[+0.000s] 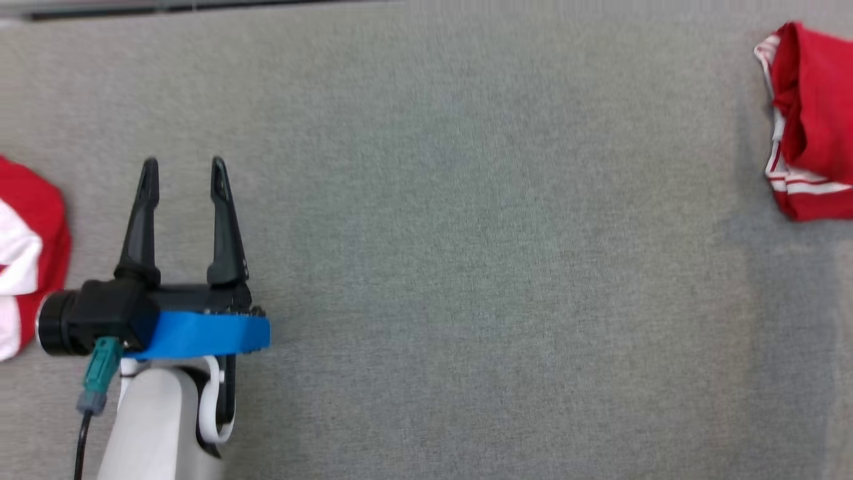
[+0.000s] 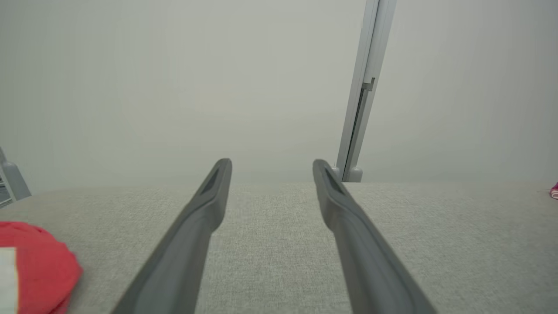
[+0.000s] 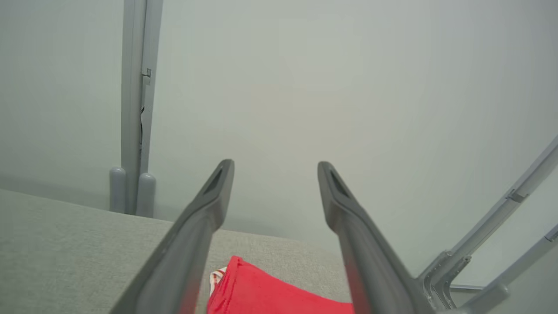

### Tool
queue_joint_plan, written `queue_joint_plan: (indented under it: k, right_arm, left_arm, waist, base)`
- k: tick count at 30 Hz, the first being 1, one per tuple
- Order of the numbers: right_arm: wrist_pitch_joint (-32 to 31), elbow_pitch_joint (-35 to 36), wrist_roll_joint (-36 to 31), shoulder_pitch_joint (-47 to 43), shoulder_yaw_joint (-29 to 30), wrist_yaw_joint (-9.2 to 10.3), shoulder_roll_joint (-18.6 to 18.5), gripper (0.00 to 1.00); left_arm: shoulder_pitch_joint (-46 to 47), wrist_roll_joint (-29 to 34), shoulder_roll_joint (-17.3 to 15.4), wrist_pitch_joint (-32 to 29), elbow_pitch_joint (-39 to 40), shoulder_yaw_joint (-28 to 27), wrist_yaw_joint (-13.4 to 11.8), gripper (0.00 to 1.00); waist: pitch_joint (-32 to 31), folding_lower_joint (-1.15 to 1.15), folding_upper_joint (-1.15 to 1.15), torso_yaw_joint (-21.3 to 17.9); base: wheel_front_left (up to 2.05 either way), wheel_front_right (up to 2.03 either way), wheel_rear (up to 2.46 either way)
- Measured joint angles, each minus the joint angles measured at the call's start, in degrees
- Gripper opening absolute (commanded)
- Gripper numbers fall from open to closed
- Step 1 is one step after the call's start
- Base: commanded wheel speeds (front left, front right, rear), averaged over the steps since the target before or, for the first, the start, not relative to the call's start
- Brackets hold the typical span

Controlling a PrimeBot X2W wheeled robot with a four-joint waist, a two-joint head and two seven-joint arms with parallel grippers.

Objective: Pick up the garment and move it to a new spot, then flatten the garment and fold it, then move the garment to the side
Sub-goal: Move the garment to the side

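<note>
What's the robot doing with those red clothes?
Both of the robot's grippers are open and holding nothing. The left gripper hovers over the grey surface, next to a red and white cloth. The right gripper is above a red striped garment that lies loosely folded at the right side.

**Head view:** from above, facing straight down on the grey surface (image 1: 466, 267), with the left tool (image 1: 184, 167) at lower left.
**Left wrist view:** low over the surface, level along its tool toward a pale wall (image 2: 174, 87). It shares the cloth (image 1: 26, 253) with the head view.
**Right wrist view:** low and tilted, along the right tool (image 3: 275, 165). It shares the garment (image 1: 816, 120) with the head view.
</note>
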State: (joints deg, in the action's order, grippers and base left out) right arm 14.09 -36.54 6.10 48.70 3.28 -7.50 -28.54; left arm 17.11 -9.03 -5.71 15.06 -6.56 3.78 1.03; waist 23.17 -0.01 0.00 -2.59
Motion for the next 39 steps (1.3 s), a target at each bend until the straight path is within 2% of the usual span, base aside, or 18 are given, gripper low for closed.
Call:
queue_joint_plan:
  k: [7, 15, 24, 39]
  right_arm:
    - [0.69, 3.30, 2.12, -4.89, -5.30, 0.00, 8.42, 1.00]
    - [0.83, 6.66, 3.78, -13.64, -8.36, 0.00, 15.05, 1.00]
    - [0.59, 11.61, 5.05, -25.52, -8.22, 0.01, 18.37, 1.00]
    - [-5.98, 30.28, 1.26, -42.17, -1.79, 0.01, 23.98, 1.00]
  left_arm:
    - [-5.04, -0.49, 0.03, 0.00, -1.40, -1.52, -0.10, 1.00]
    - [-9.17, -1.08, 0.60, 0.00, -2.63, -1.88, -0.51, 1.00]
    - [-12.84, -1.94, 1.02, 0.00, -4.34, -1.64, -0.58, 1.00]
    - [-14.41, -2.49, 1.44, -0.01, -6.13, -0.75, -1.01, 1.00]
  waist:
    - [-6.48, -0.01, 0.00, 1.08]
    - [-12.71, -0.01, 0.00, 2.02]
    - [-17.02, -0.01, 0.00, 1.70]
    - [-20.00, 0.00, 0.00, 2.78]
  base:
    - [0.00, 0.00, 0.00]
    - [0.00, 0.00, 0.00]
    - [0.00, 0.00, 0.00]
    - [0.00, 0.00, 0.00]
